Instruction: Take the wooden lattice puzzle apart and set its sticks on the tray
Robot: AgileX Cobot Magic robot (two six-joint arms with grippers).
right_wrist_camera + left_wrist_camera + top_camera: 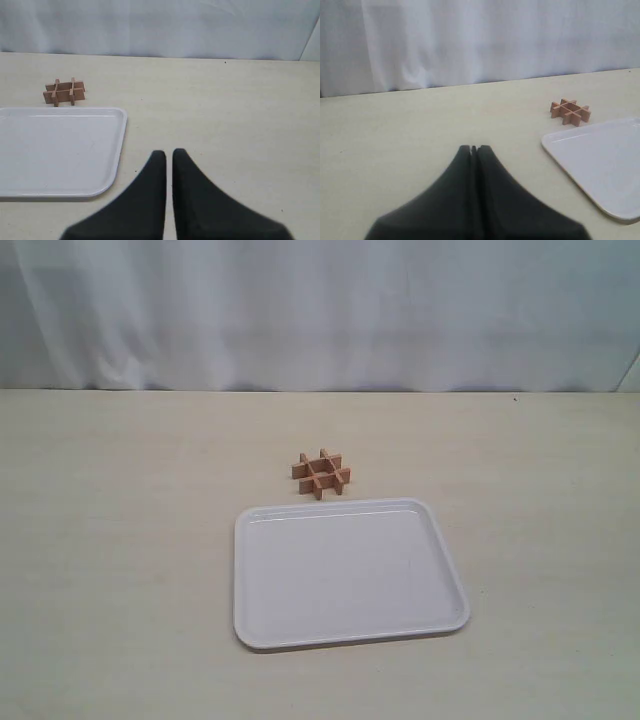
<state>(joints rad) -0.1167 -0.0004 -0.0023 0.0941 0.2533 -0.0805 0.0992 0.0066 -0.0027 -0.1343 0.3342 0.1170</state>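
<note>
1. Standing well short of the work, the left gripper [473, 148] has its dark fingers pressed together with nothing between them.
2. Right gripper [169, 152]: fingers all but together, with a thin slit showing and nothing held. Neither arm appears in the exterior view.
3. Step in hand, by judgement: the very start. The approach has not begun and no stick has been freed.
4. Next move, by judgement: both grippers must open and travel to the lattice. One would pin it while the other draws a single stick out of its notches, and small parts call for a narrow, careful pinch.
5. Wooden lattice puzzle [321, 473]: reddish-brown, hash-shaped and fully interlocked, lying flat. Its sticks [330, 478] cross two over two, ends jutting past the joints. It sits at twelve o'clock of the tray, just beside the far rim and seemingly not touching it.
6. Tray [340, 507]: white, rectangular, with rounded corners and a low rim. It holds nothing.
7. Table [120, 540]: pale and matt, carrying both items.
8. Curtain [300, 310]: white, hanging at twelve o'clock beyond the table edge.
</note>
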